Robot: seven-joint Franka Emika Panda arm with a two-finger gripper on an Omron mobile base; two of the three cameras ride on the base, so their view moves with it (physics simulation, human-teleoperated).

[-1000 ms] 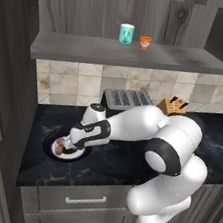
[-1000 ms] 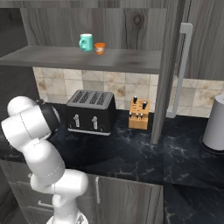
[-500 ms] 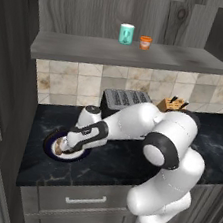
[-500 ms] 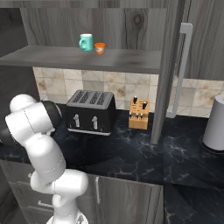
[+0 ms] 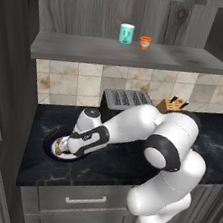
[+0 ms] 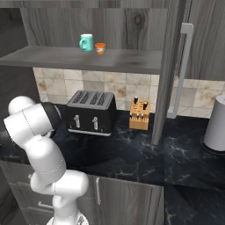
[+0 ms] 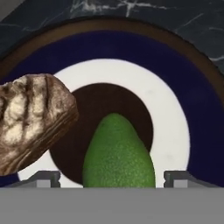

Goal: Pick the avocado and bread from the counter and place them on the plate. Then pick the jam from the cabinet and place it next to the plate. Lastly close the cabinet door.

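Observation:
In the hand view the plate, with its navy rim, white ring and dark centre, lies close below. The green avocado rests on its centre. The brown bread lies on the plate's left side. My gripper is open, its fingertips standing wide of the avocado with a gap on each side. In the left base view the gripper hangs low over the plate on the black counter. The orange jam stands on the cabinet shelf. The cabinet door stands open, seen edge-on.
A teal cup stands just left of the jam. A black toaster and a wooden knife block sit against the tiled wall. A white canister stands at the far right of the counter.
The hand stays low over the plate. The arm's elbow and forearm have shifted slightly over the counter.

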